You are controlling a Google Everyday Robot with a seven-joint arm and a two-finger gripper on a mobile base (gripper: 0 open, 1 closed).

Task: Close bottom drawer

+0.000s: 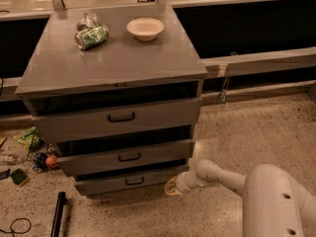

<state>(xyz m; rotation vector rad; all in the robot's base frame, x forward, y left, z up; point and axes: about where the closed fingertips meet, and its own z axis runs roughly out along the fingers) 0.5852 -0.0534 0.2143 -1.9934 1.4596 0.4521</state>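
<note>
The bottom drawer (111, 183) sits lowest in the cabinet (128, 63), slightly out. The end effector (173, 186) is at its right front corner, and I cannot tell whether it is released or clenched. Pushing this far off-centre risks skewing the drawer until it jams, or the end effector slipping off the corner.

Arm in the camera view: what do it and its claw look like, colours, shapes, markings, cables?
The smooth white tubular arm widens into a bulky rounded shell bearing a few small dark holes. No cables or lettering show. Its small pale yellowish claw sits by the right end of the shallow grey metal bottom drawer.
</note>
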